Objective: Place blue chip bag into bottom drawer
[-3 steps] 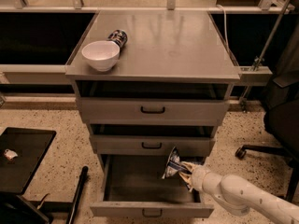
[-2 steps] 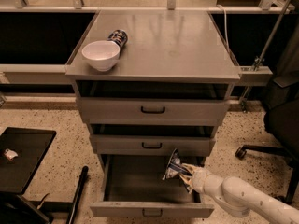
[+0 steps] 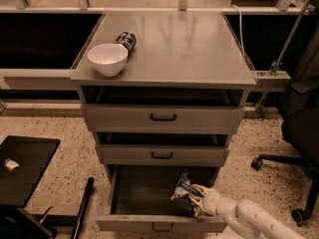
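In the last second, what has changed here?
The gripper, still holding the blue chip bag, has eased it slightly lower into the open bottom drawer. The white bowl and dark can on the cabinet top stayed put.

arm: in fr lwr R | gripper (image 3: 196, 199): in bottom drawer (image 3: 149, 222) | jaws: clamped on blue chip bag (image 3: 181, 188)

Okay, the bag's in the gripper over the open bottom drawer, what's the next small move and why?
Probably lower slightly and open the gripper. It grips the blue chip bag above the floor of the pulled-out bottom drawer, so a release should drop it inside.
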You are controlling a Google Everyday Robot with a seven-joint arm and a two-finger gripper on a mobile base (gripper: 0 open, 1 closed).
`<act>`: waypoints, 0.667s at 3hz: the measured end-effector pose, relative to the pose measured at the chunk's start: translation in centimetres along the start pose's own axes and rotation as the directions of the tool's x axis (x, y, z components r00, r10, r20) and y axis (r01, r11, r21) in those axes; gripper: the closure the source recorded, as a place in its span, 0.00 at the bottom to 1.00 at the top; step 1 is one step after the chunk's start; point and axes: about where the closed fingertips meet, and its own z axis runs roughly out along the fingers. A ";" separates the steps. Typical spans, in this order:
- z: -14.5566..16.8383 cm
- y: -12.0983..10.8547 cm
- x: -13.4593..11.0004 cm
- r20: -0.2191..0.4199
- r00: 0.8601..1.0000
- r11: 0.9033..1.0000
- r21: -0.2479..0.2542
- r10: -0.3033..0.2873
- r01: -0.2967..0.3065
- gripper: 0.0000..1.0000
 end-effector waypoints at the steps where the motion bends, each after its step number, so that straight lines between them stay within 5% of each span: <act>1: 2.9 2.5 2.5 0.015 0.999 0.998 -0.034 0.044 -0.043 1.00; 2: 5.7 5.0 4.5 -0.011 0.998 0.995 -0.084 0.062 -0.062 1.00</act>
